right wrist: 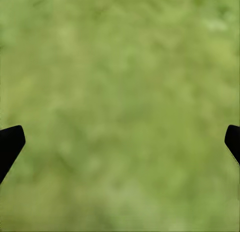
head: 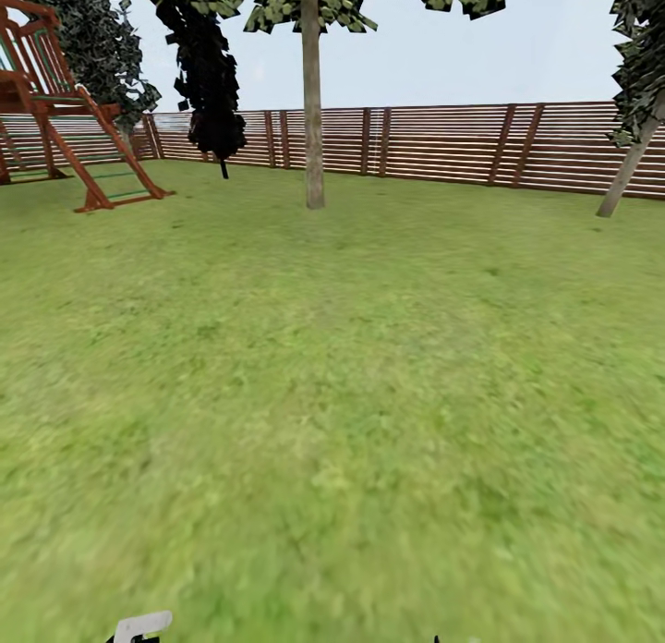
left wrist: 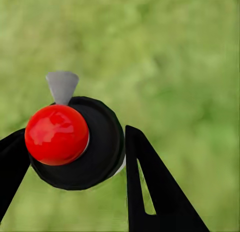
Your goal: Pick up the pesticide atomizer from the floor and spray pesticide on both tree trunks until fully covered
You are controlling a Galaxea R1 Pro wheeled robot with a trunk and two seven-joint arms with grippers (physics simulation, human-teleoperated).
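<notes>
I've got the pesticide atomizer [left wrist: 75,144] pinched in the left gripper [left wrist: 75,157], red dot facing the wrist cam, grass [head: 332,421] behind. Right gripper [right wrist: 120,142] is spread wide over lawn. Ahead, a tree trunk [head: 313,116] stands before the fence [head: 443,144]; a second leaning trunk [head: 630,167] at far right.

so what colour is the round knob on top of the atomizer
Glossy red knob, clearest in the left wrist view.
</notes>
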